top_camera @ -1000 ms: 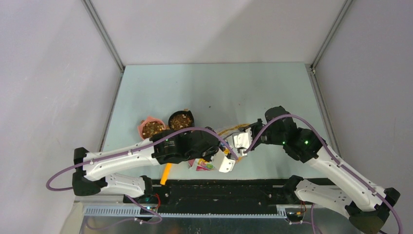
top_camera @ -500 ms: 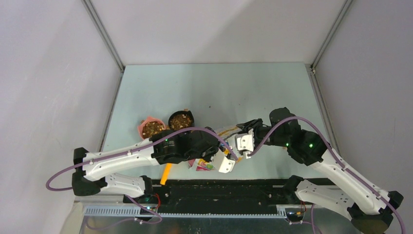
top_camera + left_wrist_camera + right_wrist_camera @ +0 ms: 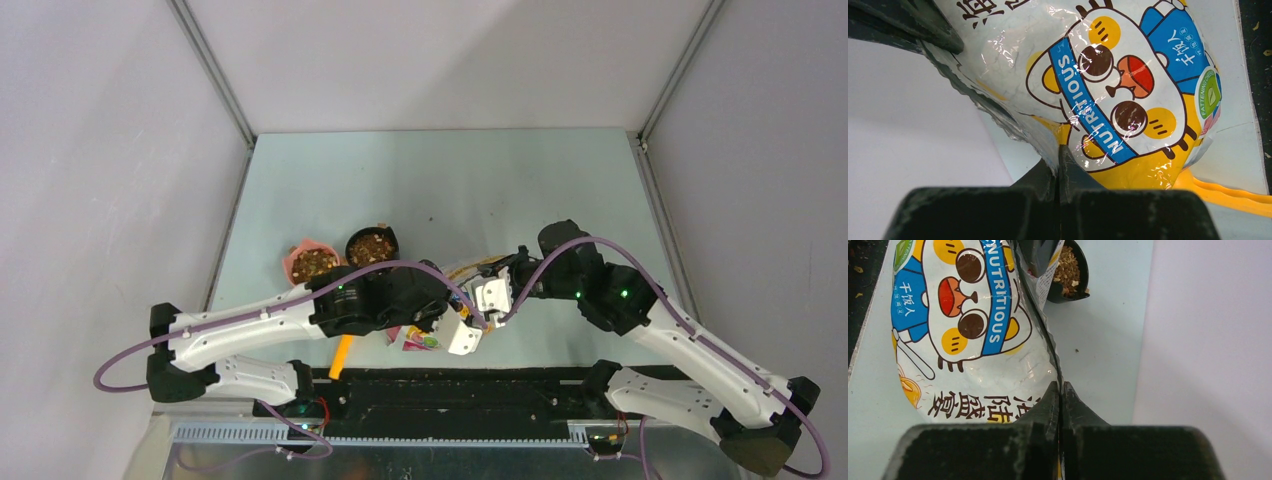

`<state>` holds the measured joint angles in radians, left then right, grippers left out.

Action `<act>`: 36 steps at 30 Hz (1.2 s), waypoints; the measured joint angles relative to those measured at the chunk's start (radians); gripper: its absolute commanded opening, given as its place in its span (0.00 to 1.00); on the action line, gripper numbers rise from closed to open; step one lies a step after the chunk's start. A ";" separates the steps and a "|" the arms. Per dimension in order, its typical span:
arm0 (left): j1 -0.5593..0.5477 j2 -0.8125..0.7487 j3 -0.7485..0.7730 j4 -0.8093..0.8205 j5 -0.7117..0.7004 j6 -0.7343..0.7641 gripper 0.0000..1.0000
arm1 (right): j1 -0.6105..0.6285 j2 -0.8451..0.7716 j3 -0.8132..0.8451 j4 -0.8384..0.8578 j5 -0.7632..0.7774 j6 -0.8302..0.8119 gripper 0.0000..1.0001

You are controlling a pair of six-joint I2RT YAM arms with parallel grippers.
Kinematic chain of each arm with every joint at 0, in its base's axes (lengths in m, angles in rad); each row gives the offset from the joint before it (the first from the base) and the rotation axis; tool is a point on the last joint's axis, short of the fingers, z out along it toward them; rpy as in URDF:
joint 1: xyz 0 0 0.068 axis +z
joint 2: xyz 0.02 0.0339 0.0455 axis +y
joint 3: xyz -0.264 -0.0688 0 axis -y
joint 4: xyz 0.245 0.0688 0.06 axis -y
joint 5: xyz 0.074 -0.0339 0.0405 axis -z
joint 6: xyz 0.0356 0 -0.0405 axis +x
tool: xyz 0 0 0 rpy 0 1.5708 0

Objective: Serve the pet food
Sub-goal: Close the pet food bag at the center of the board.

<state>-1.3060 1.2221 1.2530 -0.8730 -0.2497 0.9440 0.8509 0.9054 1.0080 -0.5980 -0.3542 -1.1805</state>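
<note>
The left gripper [image 3: 1058,159] pinches the bag [image 3: 1108,85] by its edge; the right gripper [image 3: 1060,396], nearer it than half a second ago, clamps the other edge. The pet food [image 3: 371,246] sits in the black bowl [image 3: 1082,275] and the pink bowl [image 3: 296,252] nearby.

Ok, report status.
Both shut on cat-print bag edges: left end effector, right end effector. Brown kibble in black bowl, pink bowl. Nearby: yellow scoop beside bag.

Place: robot test cell in a lab.
Walls: plain pale panels [image 3: 100,150] on the left, far and right, joined by metal corner bars [image 3: 212,70].
Surface: bare pale-green table [image 3: 430,170].
Near edge: left arm [image 3: 250,325] and right arm [image 3: 690,345] bolted to a black rail [image 3: 470,388], trailing purple cables [image 3: 98,376].
</note>
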 measured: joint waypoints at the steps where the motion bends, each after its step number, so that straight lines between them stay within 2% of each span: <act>1: 0.000 -0.001 0.000 0.000 0.000 0.000 0.00 | 0.002 0.000 0.000 0.000 -0.001 0.001 0.00; 5: 0.000 -0.003 0.000 -0.002 0.002 0.000 0.00 | 0.009 0.000 0.000 0.001 0.006 0.001 0.00; 6: 0.000 -0.004 0.000 -0.003 0.002 0.000 0.00 | 0.011 0.000 0.000 0.001 0.008 0.001 0.03; 7: 0.000 -0.005 0.000 -0.003 0.002 0.000 0.00 | 0.012 -0.001 0.000 0.001 0.009 0.001 0.15; 9: 0.000 -0.005 0.000 -0.003 0.003 0.000 0.00 | 0.013 -0.001 0.000 0.000 0.008 0.001 0.27; 11: 0.000 -0.006 0.000 -0.003 0.009 0.000 0.00 | 0.014 -0.001 0.000 0.002 0.005 -0.003 0.32; 15: 0.000 -0.017 -0.010 0.005 0.021 0.000 0.00 | 0.018 0.000 0.000 0.006 -0.005 -0.010 0.33; 20: -0.001 -0.037 -0.037 0.035 0.022 0.000 0.00 | 0.027 0.014 0.000 0.027 -0.014 -0.010 0.31; 22: 0.000 -0.046 -0.047 0.045 0.021 0.000 0.00 | 0.029 0.021 0.000 0.034 -0.022 -0.011 0.24; 23: 0.000 -0.047 -0.048 0.047 0.021 0.000 0.00 | 0.031 0.024 0.000 0.035 -0.029 -0.014 0.12; 25: 0.000 -0.047 -0.050 0.051 0.021 0.001 0.00 | 0.034 0.025 0.000 0.033 -0.042 -0.022 0.00; 31: 0.000 -0.058 -0.062 0.063 0.020 0.001 0.00 | 0.045 0.025 0.000 0.027 -0.041 -0.025 0.00; 33: 0.000 -0.058 -0.062 0.063 0.020 0.001 0.00 | 0.050 0.025 0.000 0.027 -0.034 -0.024 0.06; 34: 0.000 -0.058 -0.062 0.063 0.020 0.001 0.00 | 0.051 0.025 0.000 0.028 -0.031 -0.023 0.18; 36: 0.000 -0.058 -0.062 0.063 0.020 0.002 0.00 | 0.052 0.025 0.000 0.028 -0.031 -0.018 0.29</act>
<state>-1.3064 1.1641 1.1912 -0.8101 -0.2298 0.9455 0.9028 0.9306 1.0080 -0.5701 -0.3851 -1.1980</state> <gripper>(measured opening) 0.009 0.138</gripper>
